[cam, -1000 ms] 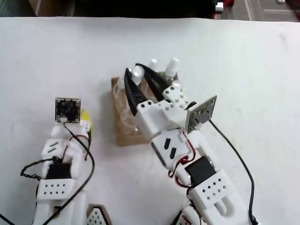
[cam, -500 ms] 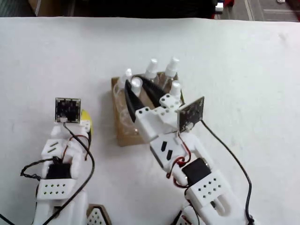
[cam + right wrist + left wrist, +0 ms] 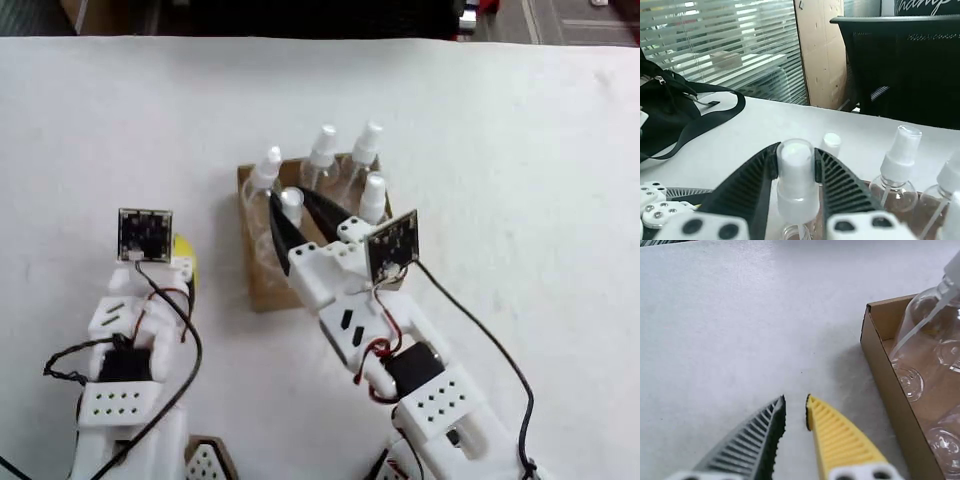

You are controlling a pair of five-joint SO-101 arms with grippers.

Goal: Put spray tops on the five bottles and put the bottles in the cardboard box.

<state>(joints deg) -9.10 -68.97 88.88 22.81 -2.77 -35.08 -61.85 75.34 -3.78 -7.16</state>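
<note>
**White tabletop, five bottles at the box**

White table (image 3: 520,150) carries the cardboard box (image 3: 247,235), with four capped bottles (image 3: 322,165) standing inside. The right gripper (image 3: 289,208) is clenched on the fifth bottle's spray top (image 3: 796,152), within the box's outline. Its wrist view adds window blinds (image 3: 715,40) behind. The left gripper (image 3: 795,402) sits beside the box, jaws slightly parted, holding nothing.

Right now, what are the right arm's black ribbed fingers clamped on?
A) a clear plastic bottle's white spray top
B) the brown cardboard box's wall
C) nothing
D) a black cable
A: the right gripper pinches the white spray top of a bottle in the cardboard box.
</note>
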